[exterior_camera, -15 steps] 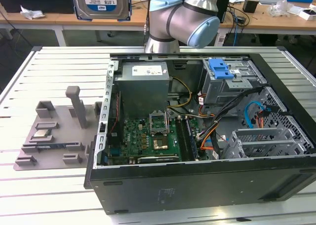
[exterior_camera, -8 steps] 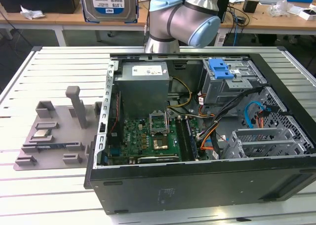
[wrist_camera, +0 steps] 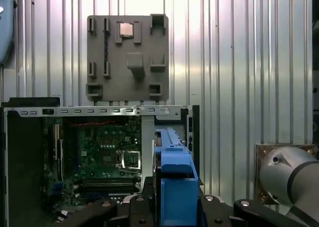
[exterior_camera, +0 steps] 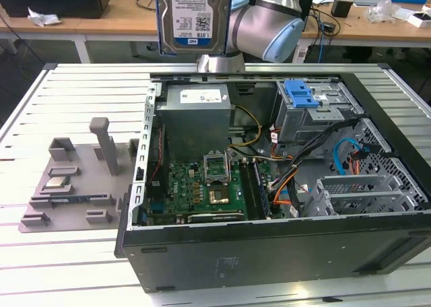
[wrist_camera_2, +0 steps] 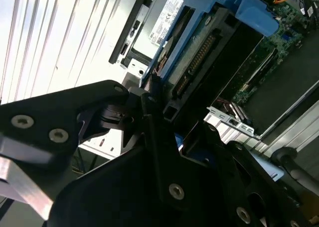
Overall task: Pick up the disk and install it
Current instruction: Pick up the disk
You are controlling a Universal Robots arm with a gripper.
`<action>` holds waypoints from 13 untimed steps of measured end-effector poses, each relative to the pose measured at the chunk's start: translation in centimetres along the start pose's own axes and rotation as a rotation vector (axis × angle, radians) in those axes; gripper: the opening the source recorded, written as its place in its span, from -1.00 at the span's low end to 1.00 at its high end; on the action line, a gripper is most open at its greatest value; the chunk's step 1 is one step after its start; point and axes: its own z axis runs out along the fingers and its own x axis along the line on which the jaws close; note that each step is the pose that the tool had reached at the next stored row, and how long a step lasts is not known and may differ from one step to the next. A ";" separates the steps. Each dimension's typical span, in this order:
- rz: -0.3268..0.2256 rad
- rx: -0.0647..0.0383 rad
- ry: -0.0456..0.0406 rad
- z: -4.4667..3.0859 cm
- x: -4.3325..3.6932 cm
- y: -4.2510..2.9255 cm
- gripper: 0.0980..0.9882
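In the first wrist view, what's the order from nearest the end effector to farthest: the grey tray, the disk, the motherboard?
1. The disk, clamped in the end effector.
2. The motherboard, inside the open computer case.
3. The grey tray, on the slatted table beyond the case.

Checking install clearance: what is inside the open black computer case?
A green motherboard, grey power supply box, metal drive cages and cables. In the first wrist view, the held blue-framed disk covers what lies beneath it.
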 end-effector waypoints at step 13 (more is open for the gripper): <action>0.000 0.000 0.0013 1.20 0.07 -2.13 -0.41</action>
